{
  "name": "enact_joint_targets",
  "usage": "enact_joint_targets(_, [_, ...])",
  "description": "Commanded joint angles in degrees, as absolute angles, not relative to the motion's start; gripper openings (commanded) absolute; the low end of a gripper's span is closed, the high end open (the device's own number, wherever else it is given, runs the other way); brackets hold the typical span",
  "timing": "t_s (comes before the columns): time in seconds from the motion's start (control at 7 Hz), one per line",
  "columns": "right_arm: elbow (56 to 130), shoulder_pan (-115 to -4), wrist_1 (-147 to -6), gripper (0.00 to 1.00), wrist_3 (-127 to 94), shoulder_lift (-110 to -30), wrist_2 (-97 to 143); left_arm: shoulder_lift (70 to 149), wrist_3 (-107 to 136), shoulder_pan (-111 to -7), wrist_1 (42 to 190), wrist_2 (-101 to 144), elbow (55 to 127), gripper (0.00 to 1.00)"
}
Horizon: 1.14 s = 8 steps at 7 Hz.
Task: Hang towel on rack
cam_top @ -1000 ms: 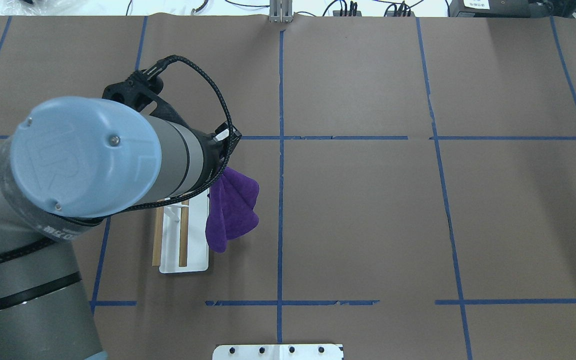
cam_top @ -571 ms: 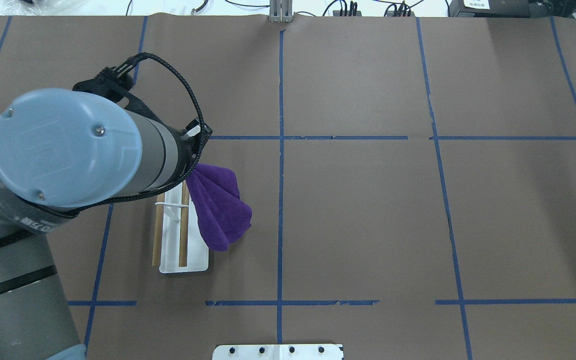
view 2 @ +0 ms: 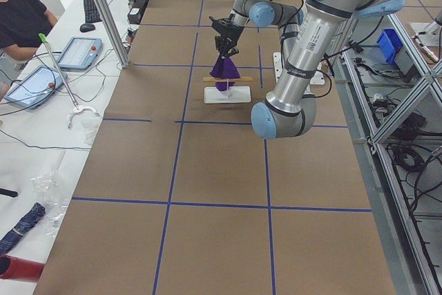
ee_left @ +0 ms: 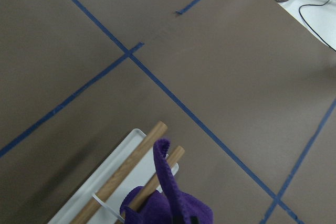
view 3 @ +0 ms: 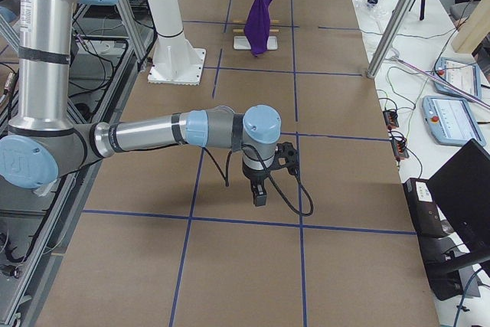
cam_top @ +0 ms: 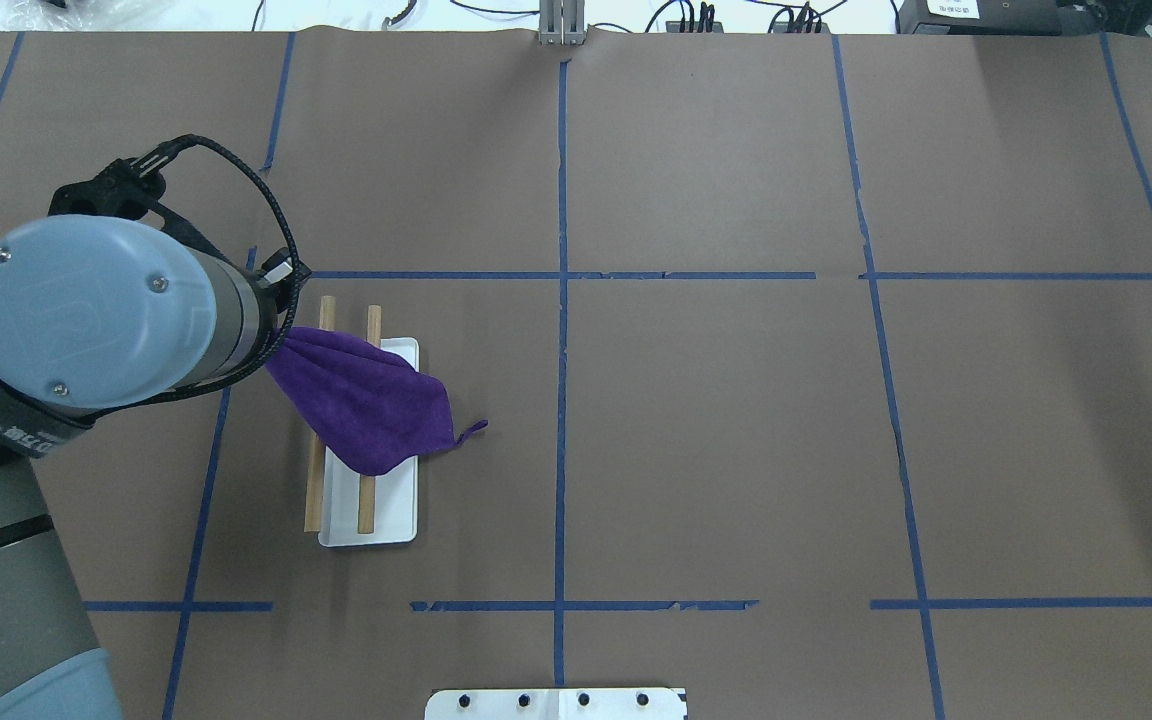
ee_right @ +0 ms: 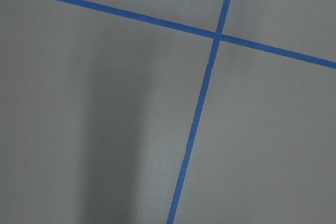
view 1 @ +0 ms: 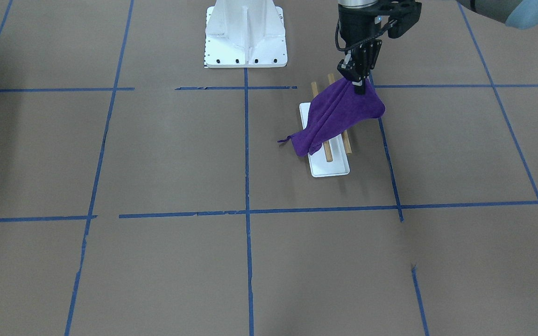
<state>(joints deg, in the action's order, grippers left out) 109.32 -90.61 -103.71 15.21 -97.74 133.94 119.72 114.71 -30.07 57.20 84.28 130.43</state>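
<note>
- The left fingers (view 1: pixel 358 87) are pinched shut on one top corner of the purple towel (cam_top: pixel 366 405). Holding just a corner lets the rest of the cloth hang down and fan out.
- These fingers are up high, just past the outer side of the rack (cam_top: pixel 391 515). I think they are there so the towel can reach across the whole rack.
- Seen from above, the towel crosses both wooden rods (cam_top: pixel 314 480) on a slant. I cannot tell if it is resting on them yet.
- The towel's loose end, with its little tag, hangs on the other side, toward the middle of the worktop (cam_top: pixel 736 450).
- The rack sits flat on the worktop. Its rods are lifted up off the white base, so cloth can hang from them.
- The job looks close to done. The next step is probably to come down and let go.
- The right fingers (view 3: pixel 260 198) point down over the worktop, well apart from the rack, most likely to stay out of the way. I cannot tell if they are open or closed.
</note>
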Motion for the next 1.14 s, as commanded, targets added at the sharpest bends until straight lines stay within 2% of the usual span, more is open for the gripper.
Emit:
enact_joint_targets(0.0, [109.42, -90.62, -103.71, 1.0, 15.21, -97.73, 134.29, 114.98, 114.7, -29.19, 57.22, 83.67, 130.87, 0.0])
enact_joint_targets(0.57, [109.25, -90.62, -103.62, 1.0, 15.21, -97.74, 134.21, 108.56, 114.7, -22.43, 56.87, 81.04, 131.05, 0.0])
enact_joint_targets(1.0, [109.25, -90.62, -103.62, 1.0, 15.38, -97.73, 134.21, 107.23, 114.7, -20.74, 56.78, 81.04, 130.52, 0.0])
